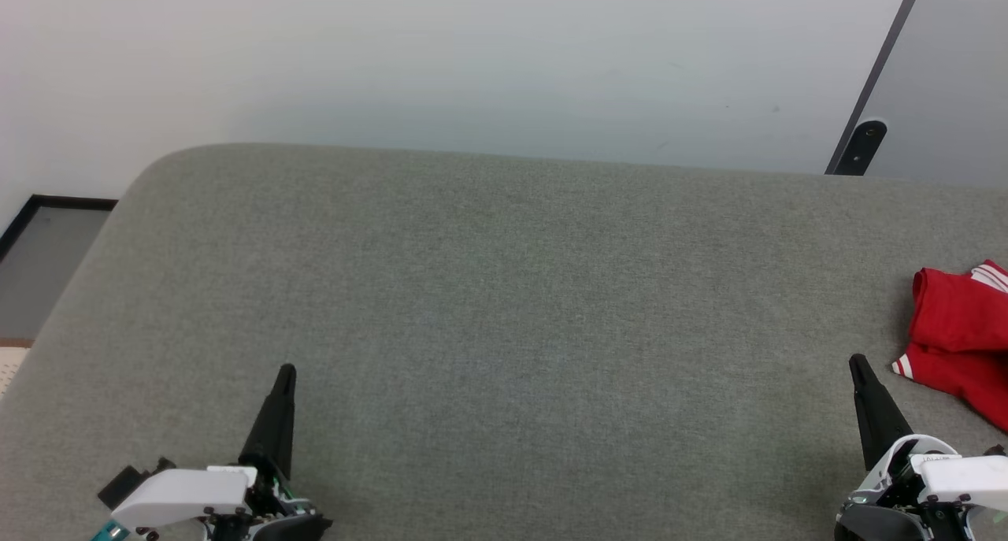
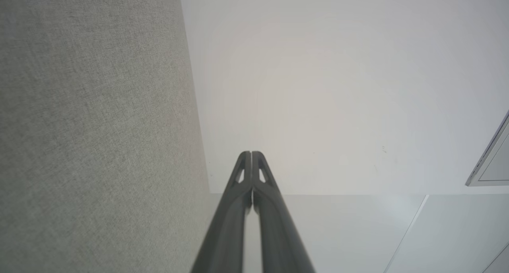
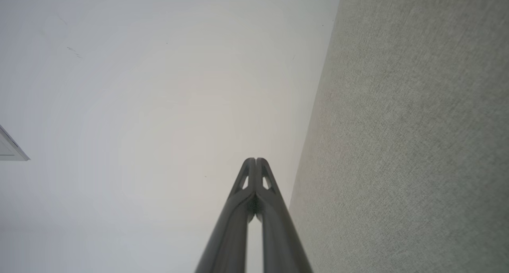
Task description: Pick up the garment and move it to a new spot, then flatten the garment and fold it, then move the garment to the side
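Head view, shirt: a red shirt [image 1: 957, 328] sits at the far right of the grey worktop [image 1: 504, 289], bunched up and running off the picture's edge, so its full length can't be read.
Shirt's lie: what shows slants from a rounded red fold at the top down toward the near right corner. A striped red-and-white cuff [image 1: 904, 365] pokes out toward the middle.
Nearest arm: right tool [image 1: 858, 364], no contest. The cuff is just beside its tip, off to its right and slightly ahead. Left tool [image 1: 287, 370] is well apart, across the whole worktop.
Tools: both pressed together to a point, nothing between them. The wrist views agree, with left tool [image 2: 251, 153] and right tool [image 3: 255, 160] each pinched tight.
Stage: a heap off to the side suits a shirt waiting to be picked up, and equally one already folded and pushed aside. With so much of it cut off, I can't call it.
Cloth: soft jersey, limp and rumpled; I'd expect it to drape and sag.
Worktop: coarse grey weave, matte, rounded far corner, likely some drag on cloth.
Beyond: plain pale wall [image 1: 472, 53].
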